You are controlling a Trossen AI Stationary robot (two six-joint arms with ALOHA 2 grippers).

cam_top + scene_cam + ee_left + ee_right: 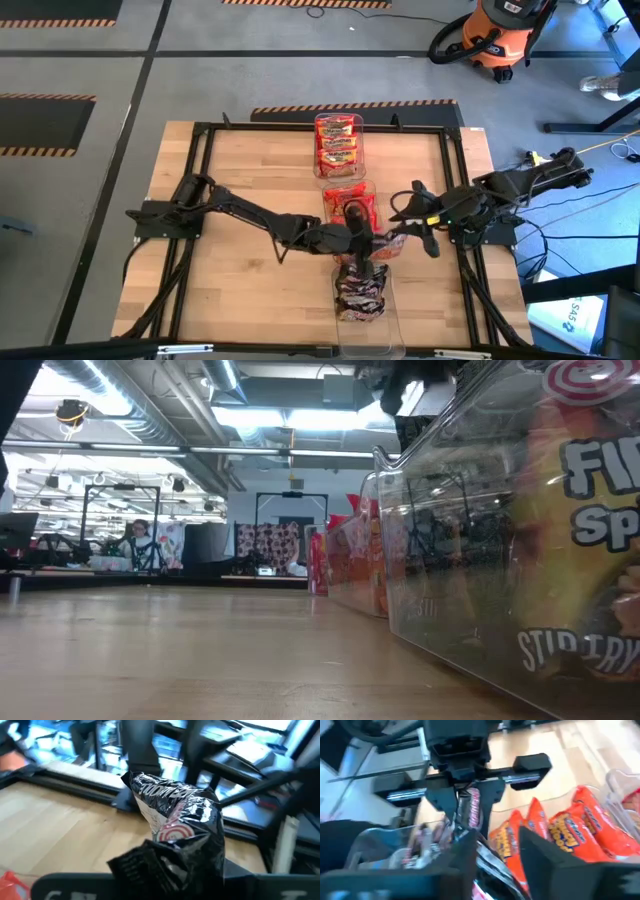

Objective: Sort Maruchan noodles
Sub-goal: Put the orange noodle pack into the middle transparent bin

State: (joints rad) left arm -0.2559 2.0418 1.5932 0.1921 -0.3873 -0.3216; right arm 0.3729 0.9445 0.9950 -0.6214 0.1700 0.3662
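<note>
Three clear bins [340, 150] stand in a row down the middle of the counter [240, 170], splitting it in two. Both arms crowd in over the gap between the middle and near bins, the left gripper [362, 245] and right gripper [400, 236] close together. The bare wood to the left lies open, well apart from everything.

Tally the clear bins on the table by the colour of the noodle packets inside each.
Bin of red-yellow packets, farthest from the arms' bases: 1
Bin of orange-red packets, in the middle: 1
Bin of dark packets, at the near edge: 1
Total: 3 bins
</note>
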